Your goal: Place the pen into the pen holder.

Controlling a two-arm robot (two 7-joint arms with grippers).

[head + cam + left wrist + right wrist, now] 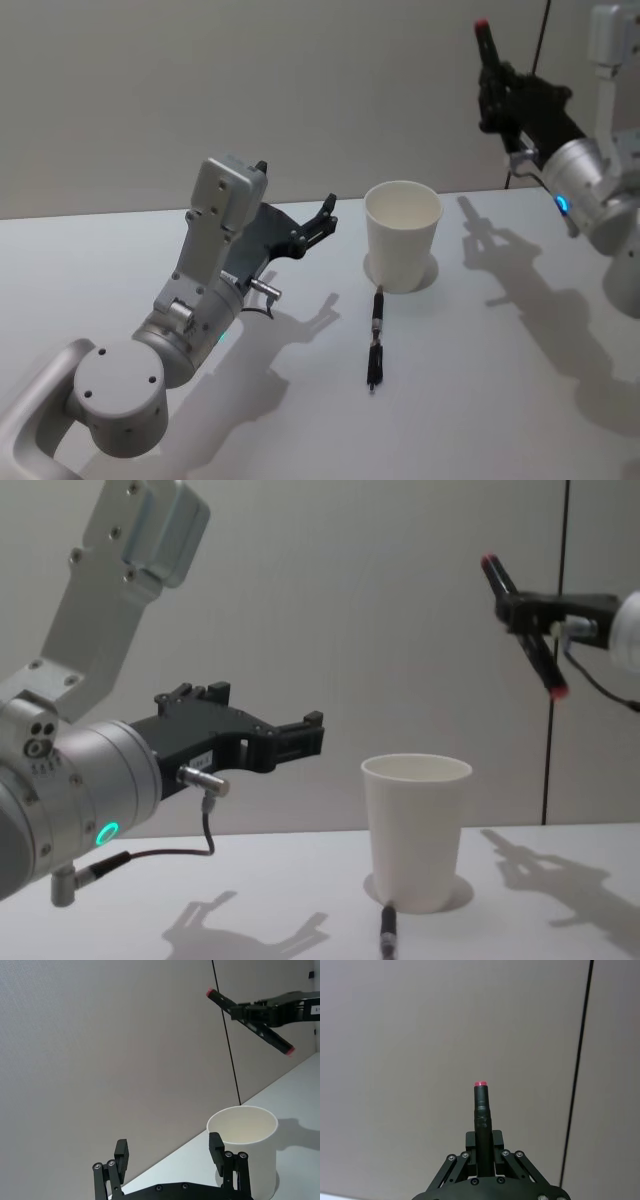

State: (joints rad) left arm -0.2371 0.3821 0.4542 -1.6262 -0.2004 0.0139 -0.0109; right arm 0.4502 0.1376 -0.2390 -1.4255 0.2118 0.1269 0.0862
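Note:
The pen holder [402,235], a plain white paper cup, stands upright mid-table. High above the table to its right, my right gripper [497,85] is shut on a black pen with red ends [486,45]; the pen [481,1110] sticks out past the fingers in the right wrist view. From the chest the held pen [525,625] tilts in the right gripper [530,610], well above the cup [415,830]. A second black pen [375,340] lies flat on the table just in front of the cup. My left gripper [295,190] hovers open and empty left of the cup.
The white table [520,400] stretches around the cup, with a plain grey wall behind it. A thin black cable [577,1075] runs down the wall at the right. My left arm's grey body [190,330] fills the near left.

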